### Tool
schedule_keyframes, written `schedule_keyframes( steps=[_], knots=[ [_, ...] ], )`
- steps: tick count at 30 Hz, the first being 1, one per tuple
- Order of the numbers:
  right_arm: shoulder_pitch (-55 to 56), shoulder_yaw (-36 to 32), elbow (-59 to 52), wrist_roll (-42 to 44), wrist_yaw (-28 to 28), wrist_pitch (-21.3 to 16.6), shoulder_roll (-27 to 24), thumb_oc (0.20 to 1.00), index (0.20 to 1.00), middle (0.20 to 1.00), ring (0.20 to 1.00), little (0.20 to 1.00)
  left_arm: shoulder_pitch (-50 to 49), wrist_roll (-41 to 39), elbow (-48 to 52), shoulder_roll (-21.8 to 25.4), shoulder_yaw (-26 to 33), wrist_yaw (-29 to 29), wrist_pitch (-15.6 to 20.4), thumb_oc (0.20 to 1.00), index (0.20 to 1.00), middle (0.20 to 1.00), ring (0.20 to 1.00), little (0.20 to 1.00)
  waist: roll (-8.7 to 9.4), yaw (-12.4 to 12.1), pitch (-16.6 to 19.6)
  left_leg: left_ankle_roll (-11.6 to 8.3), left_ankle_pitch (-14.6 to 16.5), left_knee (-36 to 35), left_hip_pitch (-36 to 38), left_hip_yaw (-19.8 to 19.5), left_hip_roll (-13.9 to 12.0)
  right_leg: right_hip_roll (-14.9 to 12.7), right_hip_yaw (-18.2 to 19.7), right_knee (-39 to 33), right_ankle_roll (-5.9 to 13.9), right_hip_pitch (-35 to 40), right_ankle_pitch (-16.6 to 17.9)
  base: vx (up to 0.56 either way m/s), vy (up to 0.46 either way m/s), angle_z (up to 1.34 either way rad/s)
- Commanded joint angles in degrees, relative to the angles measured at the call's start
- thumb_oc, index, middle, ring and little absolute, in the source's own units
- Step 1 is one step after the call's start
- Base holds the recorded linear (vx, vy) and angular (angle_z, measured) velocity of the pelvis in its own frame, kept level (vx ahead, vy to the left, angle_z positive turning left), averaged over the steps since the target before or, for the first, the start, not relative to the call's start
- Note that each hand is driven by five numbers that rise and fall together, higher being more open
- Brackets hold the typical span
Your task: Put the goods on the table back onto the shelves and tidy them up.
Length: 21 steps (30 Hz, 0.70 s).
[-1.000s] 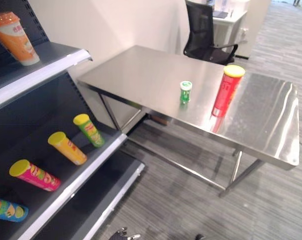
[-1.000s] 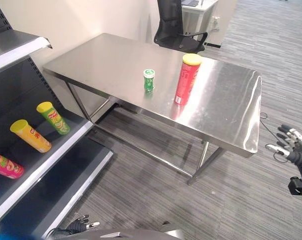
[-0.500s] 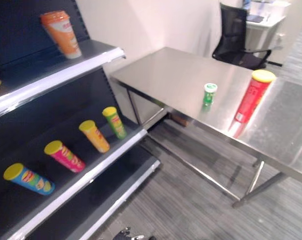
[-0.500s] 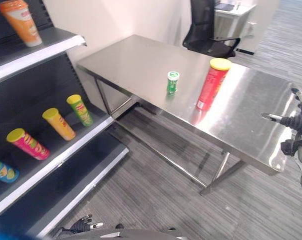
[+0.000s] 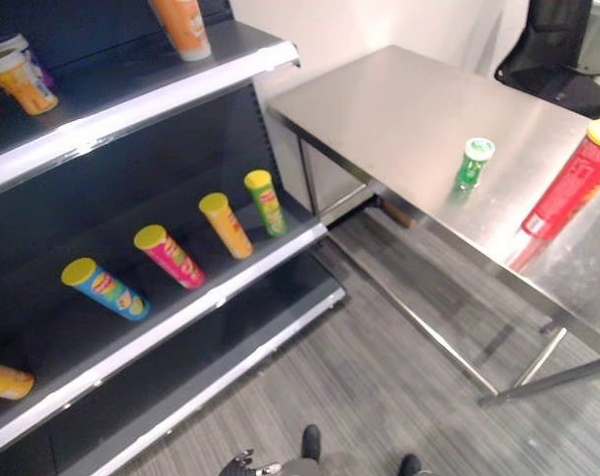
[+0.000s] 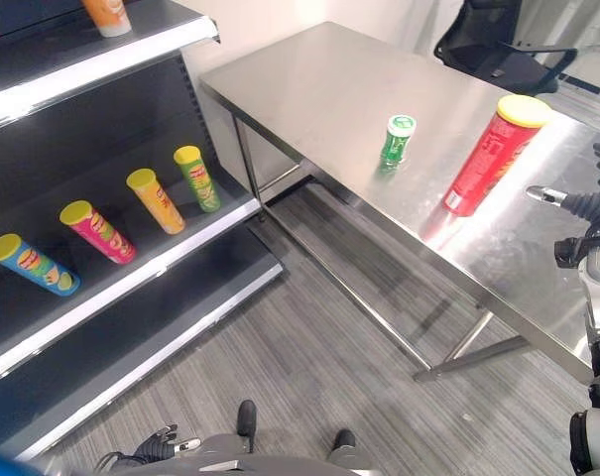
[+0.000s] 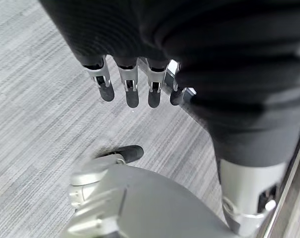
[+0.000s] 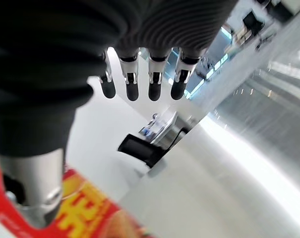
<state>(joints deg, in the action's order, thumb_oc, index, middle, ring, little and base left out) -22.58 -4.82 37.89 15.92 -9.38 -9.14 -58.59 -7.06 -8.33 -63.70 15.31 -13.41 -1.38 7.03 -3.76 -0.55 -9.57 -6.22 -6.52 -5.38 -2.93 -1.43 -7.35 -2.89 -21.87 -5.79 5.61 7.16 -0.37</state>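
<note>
A steel table [image 6: 309,84] stands to the right of a dark shelf unit [image 5: 111,213], w/ two goods upright on it: a tall red can w/ a yellow lid [image 6: 486,155] and, just to its left but apart, a small green bottle w/ a white-green cap [image 6: 398,139]. The right hand [image 6: 589,203] hangs over the table's right side, near the red can but not touching it; its wrist view shows the fingers [image 8: 132,79] straight and loosely spread, holding nothing, w/ the red can close below (thumb beside it, no contact visible). The left hand [image 6: 166,440] sits low over the grey carpet floor [image 6: 309,367] at the bottom of the head views; in its wrist view the fingers [image 7: 130,88] are straight and relaxed, also empty. On the middle shelf four cans stand upright in a row, yellow lids on top: blue can [image 5: 106,289], pink can [image 5: 169,255], orange-yellow can [image 5: 225,224], green can [image 5: 266,201], each apart from the next. Another orange can [image 5: 2,380] stands at the far left edge of that shelf. The upper shelf holds an orange cup [image 5: 181,25] near its right end and a smaller orange cup [image 5: 20,81] further left, w/ something purple behind it (too hidden to tell). A black office chair [image 6: 498,55] stands beyond the table.
</note>
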Motion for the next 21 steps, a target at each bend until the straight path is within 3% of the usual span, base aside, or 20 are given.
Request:
schedule_keyframes(
  steps=[1,9,21],
  knots=[
    [-3.52,0.41,-4.48,6.28,0.93,-4.47,-3.4,1.0,1.0,1.0,1.0,1.0,4.01,-1.9,-0.36,2.72,-0.75,0.35,0.68,1.0,1.0,1.0,1.0,1.0,3.38,-0.54,-1.32,-5.09,3.91,0.38,5.99,3.9,-3.97,-1.14,1.35,0.79,1.06,-0.67,-5.8,-0.02,-0.059,0.23],
    [4.16,-6.35,-11.02,6.76,3.33,-5.27,-3.64,1.0,1.0,1.0,1.0,1.0,2.86,-0.07,-0.36,1.69,-0.37,-0.7,0.63,1.0,1.0,1.0,1.0,1.0,2.83,0.26,-0.97,-5.29,3.21,0.38,6.02,6.89,-4.15,-1.37,-1.35,0.79,0.88,0.76,-6.27,0.01,-0.019,0.2],
    [-2.92,-1.09,-6.33,1.6,-0.7,-4.03,-4.12,1.0,1.0,1.0,1.0,1.0,3.53,0.2,1.16,2.35,-1.5,0.66,0.77,1.0,1.0,1.0,1.0,1.0,2.81,-0.23,-0.33,-4.85,4.38,0.38,6.95,7.16,-3.45,-1.75,-1.03,0.79,1.17,1.24,-5.88,0.0,0.005,-0.03]
  ],
)
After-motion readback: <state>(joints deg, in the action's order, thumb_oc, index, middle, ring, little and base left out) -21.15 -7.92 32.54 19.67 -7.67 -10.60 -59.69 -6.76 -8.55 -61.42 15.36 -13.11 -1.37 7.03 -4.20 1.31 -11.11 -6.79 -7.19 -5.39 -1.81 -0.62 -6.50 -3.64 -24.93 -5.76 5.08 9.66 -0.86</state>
